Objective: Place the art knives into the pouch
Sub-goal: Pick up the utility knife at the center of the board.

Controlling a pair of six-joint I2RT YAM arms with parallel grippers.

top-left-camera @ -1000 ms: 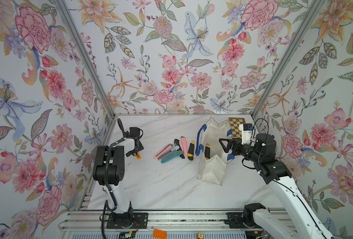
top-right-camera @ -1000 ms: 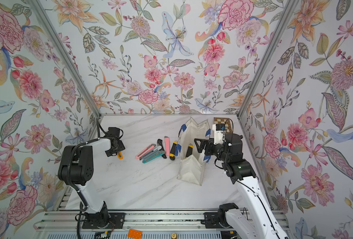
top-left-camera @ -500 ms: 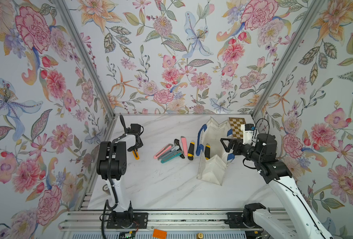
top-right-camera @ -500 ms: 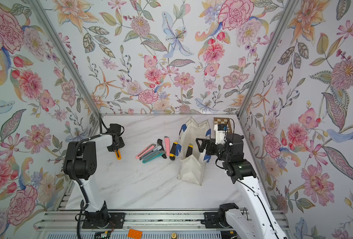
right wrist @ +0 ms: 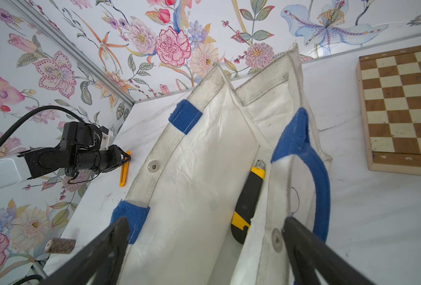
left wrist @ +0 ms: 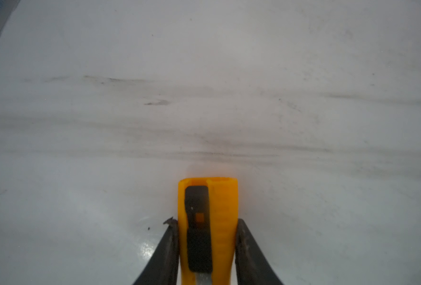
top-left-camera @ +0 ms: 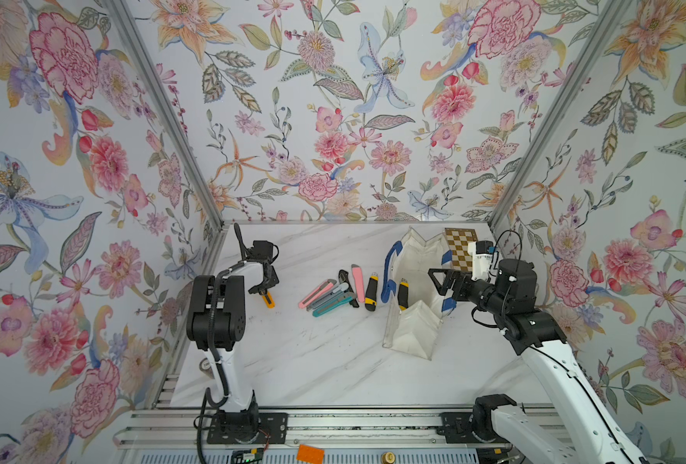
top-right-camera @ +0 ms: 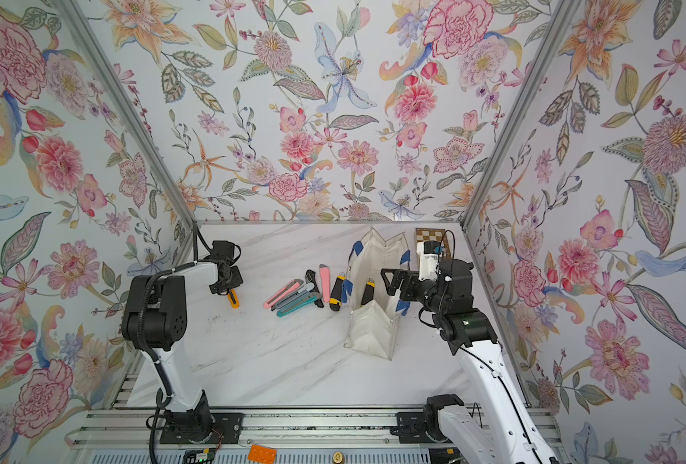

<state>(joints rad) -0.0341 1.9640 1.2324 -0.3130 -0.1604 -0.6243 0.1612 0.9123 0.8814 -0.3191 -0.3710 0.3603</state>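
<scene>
An orange art knife (top-left-camera: 268, 299) (top-right-camera: 233, 299) lies on the marble table at the left. My left gripper (top-left-camera: 265, 290) (top-right-camera: 228, 290) is low over it, and in the left wrist view both fingers press the sides of the orange knife (left wrist: 219, 209). The white pouch (top-left-camera: 409, 333) (top-right-camera: 373, 333) with blue straps stands open at the right. A yellow-and-black knife (right wrist: 247, 199) lies inside it. My right gripper (top-left-camera: 443, 281) (right wrist: 204, 237) is open wide above the pouch's mouth (right wrist: 204, 172), one finger by each wall.
Several more knives (top-left-camera: 333, 293) (top-right-camera: 297, 295) lie in a cluster left of the pouch. A brown-and-cream chessboard (top-left-camera: 459, 249) (right wrist: 401, 111) sits at the back right corner. A small patterned roll (right wrist: 59, 245) lies by the table's left edge.
The left gripper's jaws have closed in on the orange knife, and the left arm's elbow has shifted. The right arm and the pouch have stayed put.
</scene>
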